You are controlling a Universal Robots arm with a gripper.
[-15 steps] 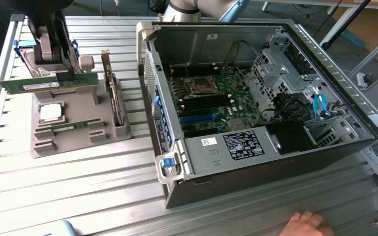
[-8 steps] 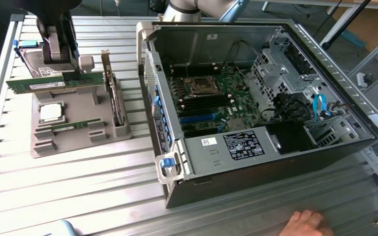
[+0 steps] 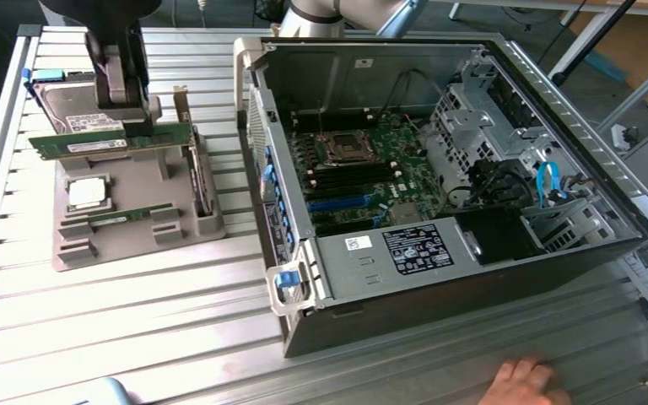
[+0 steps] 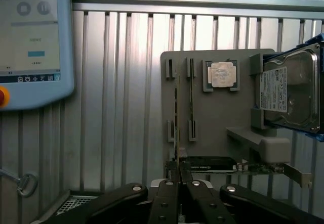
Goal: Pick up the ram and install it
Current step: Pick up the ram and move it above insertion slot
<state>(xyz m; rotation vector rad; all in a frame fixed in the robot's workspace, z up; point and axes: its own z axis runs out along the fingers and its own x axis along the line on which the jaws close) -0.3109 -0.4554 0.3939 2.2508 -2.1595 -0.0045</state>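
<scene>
Open computer case (image 3: 347, 67), grey parts holder (image 4: 217, 118) with processor chip (image 3: 88, 192), hard drive (image 4: 291, 92), teach pendant (image 4: 30, 42)

Mid of ram (image 3: 71, 145) hidden behind fingers (image 3: 121, 94). Hand (image 3: 523, 381) cut off at view edge. Case sticker (image 3: 418, 251) txt too small to read.

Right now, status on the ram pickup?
Gripper shut on thin green circuit-board ram stick, over grey holder tray. Not yet in open black computer case. Person's hand beside case.
</scene>
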